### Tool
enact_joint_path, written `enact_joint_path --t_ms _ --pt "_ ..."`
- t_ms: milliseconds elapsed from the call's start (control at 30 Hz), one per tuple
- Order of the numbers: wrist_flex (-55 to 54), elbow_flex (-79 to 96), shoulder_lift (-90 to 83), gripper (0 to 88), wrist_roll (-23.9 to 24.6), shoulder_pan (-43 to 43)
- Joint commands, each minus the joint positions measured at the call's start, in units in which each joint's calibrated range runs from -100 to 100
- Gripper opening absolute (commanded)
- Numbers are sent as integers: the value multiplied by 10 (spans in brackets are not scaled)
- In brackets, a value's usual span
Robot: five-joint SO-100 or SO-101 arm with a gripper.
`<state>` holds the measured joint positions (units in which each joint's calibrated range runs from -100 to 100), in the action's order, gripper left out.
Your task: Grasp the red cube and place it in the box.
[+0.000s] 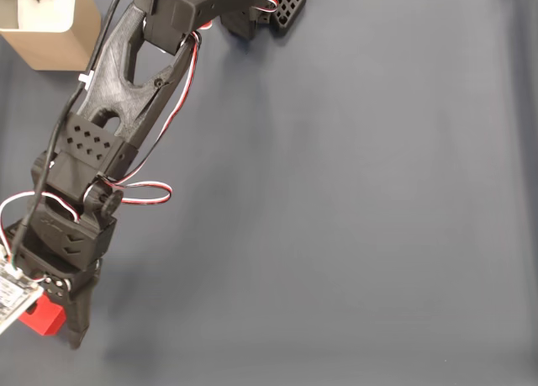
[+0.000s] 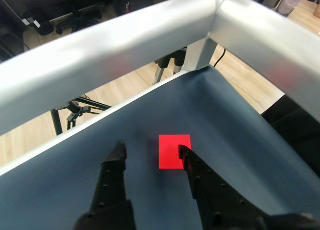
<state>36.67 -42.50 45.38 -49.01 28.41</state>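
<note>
The red cube (image 1: pixel 40 317) rests on the dark mat at the lower left of the fixed view, close to the table's left edge. My gripper (image 1: pixel 52 335) hangs over it, and the wrist camera board hides part of the cube. In the wrist view the gripper (image 2: pixel 151 149) is open. The red cube (image 2: pixel 171 151) lies flat just past the tips, nearer the right finger (image 2: pixel 192 167), which overlaps its edge. The left finger (image 2: pixel 116 162) stands apart from it. The tan box (image 1: pixel 46 20) sits in the top left corner, far from the gripper.
The arm's base (image 1: pixel 265 7) is at the top centre. A silver metal frame rail (image 2: pixel 125 44) runs around the table corner just beyond the cube. The dark mat (image 1: pixel 353 201) stretches bare to the right of the arm.
</note>
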Motion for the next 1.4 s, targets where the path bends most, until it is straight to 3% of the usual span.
enact_joint_path --t_ms 0,333,633,1367 --pt "-2 7 -78 295 12 0" --pt "-26 89 -139 363 42 12" --pt "-49 139 -158 421 35 37" --pt "-91 142 -120 447 19 42"
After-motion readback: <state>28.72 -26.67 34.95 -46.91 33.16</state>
